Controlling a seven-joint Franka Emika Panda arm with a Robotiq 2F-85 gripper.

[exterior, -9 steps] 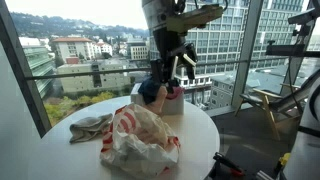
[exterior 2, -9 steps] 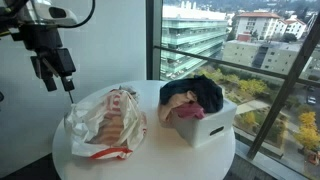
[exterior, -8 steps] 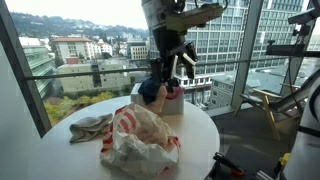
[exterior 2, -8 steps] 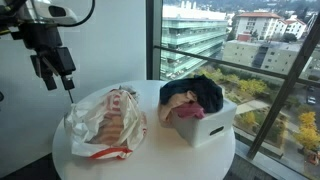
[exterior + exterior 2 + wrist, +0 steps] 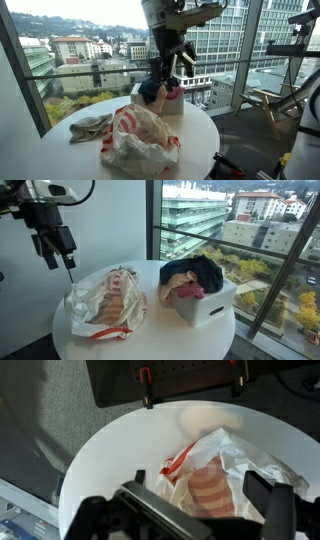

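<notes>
Three things lie on the table (image 5: 153,323): a bag (image 5: 105,302) near one edge, below the wide-open, empty gripper (image 5: 57,260); a bin (image 5: 210,308) of clothes (image 5: 195,275) by the window-side edge; a rag (image 5: 90,126) at another edge.

White bin (image 5: 208,307) of heaped clothes (image 5: 197,275) at round table's (image 5: 152,332) window-side edge, crumpled rag (image 5: 90,126) near the rim, apart from bin

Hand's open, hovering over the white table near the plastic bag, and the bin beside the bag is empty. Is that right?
Not quite. The bin is not empty: it is heaped with clothes, as both exterior views show. The rest holds: the hand hangs open over the white table near the plastic bag.
</notes>
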